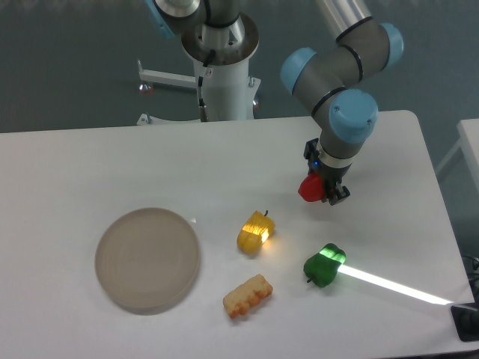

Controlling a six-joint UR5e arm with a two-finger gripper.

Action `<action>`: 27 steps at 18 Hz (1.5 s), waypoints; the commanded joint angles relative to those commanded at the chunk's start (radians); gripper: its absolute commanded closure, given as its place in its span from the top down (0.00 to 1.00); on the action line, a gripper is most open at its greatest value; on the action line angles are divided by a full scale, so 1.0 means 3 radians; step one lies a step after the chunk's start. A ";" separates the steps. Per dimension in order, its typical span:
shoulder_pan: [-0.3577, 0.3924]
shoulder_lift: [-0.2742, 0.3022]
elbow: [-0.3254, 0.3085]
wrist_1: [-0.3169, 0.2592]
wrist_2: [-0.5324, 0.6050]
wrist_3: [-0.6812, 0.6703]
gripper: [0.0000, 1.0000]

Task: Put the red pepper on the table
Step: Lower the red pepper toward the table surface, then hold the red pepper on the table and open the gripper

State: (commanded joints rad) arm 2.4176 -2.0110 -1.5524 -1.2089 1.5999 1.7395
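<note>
The gripper pinches the red pepper low above the table, at one o'clock from the yellow pepper, so lowering and release appear to remain.

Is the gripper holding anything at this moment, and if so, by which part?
Yes: the gripper holds the red pepper, clamped on its right side; the exact contact is hidden by the fingers.

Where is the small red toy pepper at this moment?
The small glossy red toy pepper is held in the end effector, right of centre in the camera view over the large white table, above and beyond the opaque green pepper.
</note>
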 joint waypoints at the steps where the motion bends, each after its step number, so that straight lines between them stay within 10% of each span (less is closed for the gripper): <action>1: 0.0000 -0.0015 -0.0005 0.0041 0.0000 0.0000 0.61; 27: -0.0015 -0.0189 -0.0041 0.0246 -0.0005 0.0000 0.61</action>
State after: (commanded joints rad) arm 2.4130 -2.0678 -1.5647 -1.1351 1.5984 1.7395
